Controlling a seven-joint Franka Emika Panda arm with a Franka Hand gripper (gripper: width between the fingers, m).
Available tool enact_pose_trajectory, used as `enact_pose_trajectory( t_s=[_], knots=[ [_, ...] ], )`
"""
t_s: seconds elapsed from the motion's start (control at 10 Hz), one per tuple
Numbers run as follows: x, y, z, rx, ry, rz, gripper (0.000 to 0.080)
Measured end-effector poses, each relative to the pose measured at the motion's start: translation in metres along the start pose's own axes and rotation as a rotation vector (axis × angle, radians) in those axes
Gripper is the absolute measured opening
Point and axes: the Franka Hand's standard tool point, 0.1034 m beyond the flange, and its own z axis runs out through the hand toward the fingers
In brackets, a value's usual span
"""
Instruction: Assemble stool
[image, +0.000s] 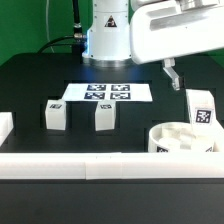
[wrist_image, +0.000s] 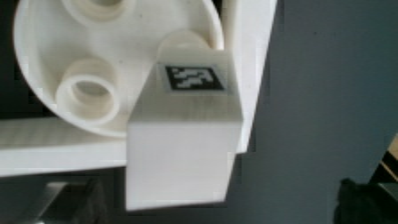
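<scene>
We find the stool's seat (image: 184, 141), a shallow white ring, at about four o'clock on the black worktop (image: 30, 85) in the exterior view. It holds one thing: an upright leg (image: 200, 108) rising from its two o'clock side. The wrist view shows that leg lying against the seat's rim, just beside a round open socket hole (wrist_image: 80, 92). We cannot tell whether the leg's foot sits in a hole of its own.

The second leg (image: 56, 115) and third leg (image: 104, 116) stand loose and apart from each other, out toward the seat's ten o'clock. The marker board (image: 105, 92) lies flat at the third leg's twelve o'clock.

A long white border rail (image: 90, 165) runs along the worktop's six o'clock edge, with the seat just beside it. Bare black worktop lies between the third leg and the seat.

The claw (image: 172, 74) hangs at the upright leg's eleven o'clock, above it and apart. In the wrist view its jaws stand wide, clear of the leg and gripping nothing.

Each leg and the seat's wall bear black-and-white square tags. These are coded patterns, not letters.
</scene>
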Motion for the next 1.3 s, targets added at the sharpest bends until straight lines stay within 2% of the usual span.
enact_pose_trajectory(
  t_s=[0.2,0.3,0.5,0.6,0.8,1.0,1.1,1.2,1.3],
  knots=[
    [-0.002,0.001,0.002,-0.004,-0.01,-0.047,0.0649],
    [-0.009,0.002,0.002,0.004,-0.118,-0.058,0.0649],
    [-0.004,-0.002,0.001,0.019,-0.21,-0.056,0.0649],
    [-0.011,-0.003,0.001,0.028,-0.29,-0.055,0.0649],
    [-0.013,-0.006,0.001,0.048,-0.414,-0.062,0.0649],
    [-0.003,-0.002,0.004,0.041,-0.376,-0.225,0.0649],
    [0.001,-0.005,0.003,0.023,-0.372,-0.297,0.0649],
    [0.002,-0.008,0.002,0.025,-0.371,-0.4,0.0649],
    [0.002,-0.006,0.003,0.039,-0.372,-0.467,0.0649]
  ],
)
